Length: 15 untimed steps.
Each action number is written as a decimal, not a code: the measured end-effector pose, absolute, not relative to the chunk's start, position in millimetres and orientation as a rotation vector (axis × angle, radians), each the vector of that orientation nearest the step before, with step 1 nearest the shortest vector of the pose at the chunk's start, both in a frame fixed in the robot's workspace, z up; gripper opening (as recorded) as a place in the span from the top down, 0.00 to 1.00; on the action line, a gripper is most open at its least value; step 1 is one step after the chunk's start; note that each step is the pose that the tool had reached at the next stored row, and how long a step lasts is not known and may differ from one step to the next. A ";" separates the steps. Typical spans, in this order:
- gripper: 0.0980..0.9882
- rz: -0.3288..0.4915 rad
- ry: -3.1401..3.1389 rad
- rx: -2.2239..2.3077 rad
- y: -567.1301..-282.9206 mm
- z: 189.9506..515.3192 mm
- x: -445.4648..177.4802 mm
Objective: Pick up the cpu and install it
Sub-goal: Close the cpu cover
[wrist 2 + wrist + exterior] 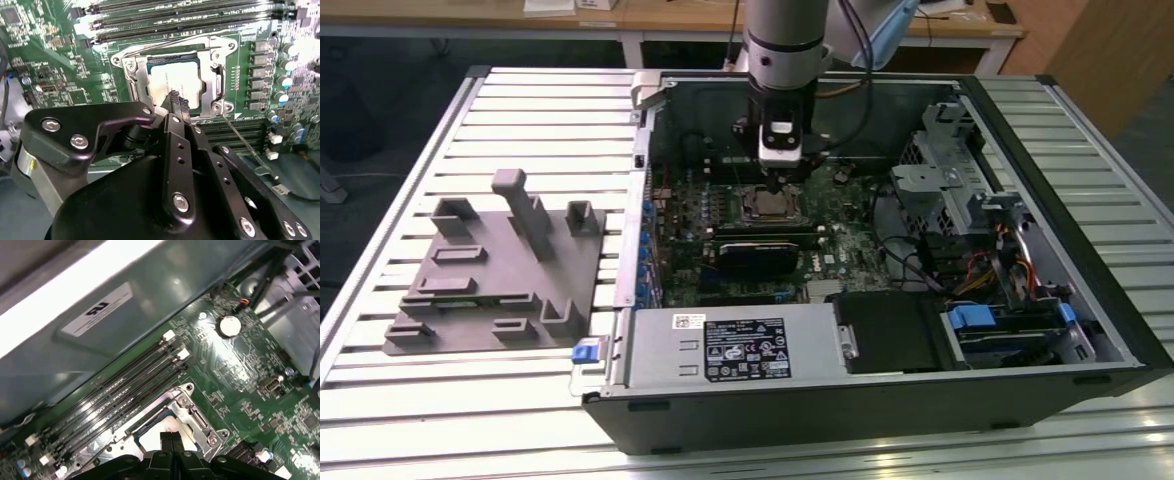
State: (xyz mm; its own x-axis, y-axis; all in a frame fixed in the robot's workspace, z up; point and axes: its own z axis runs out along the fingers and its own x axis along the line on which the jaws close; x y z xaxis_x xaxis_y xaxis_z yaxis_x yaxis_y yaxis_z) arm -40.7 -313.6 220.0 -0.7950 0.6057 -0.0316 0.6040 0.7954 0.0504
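**Exterior view:** the pincer is held plumb over the socket on the motherboard, at 12 o'clock from the power-supply box, presumably so that force falls straight down; what lies in the socket is hard to make out beneath the tool. **Second wrist view:** the cpu is seen lying flat within the socket frame, and the pincer's tips are drawn together with nothing between them at its edge, though contact cannot be judged. **First wrist view:** the cpu is partly covered by the closed tips, and the socket is cut off at the picture's edge.
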 end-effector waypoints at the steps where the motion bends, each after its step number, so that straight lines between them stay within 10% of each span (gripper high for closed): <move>1: 0.99 0.058 2.940 0.967 -313.6 220.0 -40.7; 15: 0.99 0.054 3.033 0.626 -313.6 219.2 -40.7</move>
State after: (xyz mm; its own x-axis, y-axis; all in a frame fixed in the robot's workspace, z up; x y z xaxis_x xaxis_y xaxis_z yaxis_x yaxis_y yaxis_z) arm -40.7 -313.6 219.2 -0.9174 0.3964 -0.0359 0.3948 0.9178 0.0428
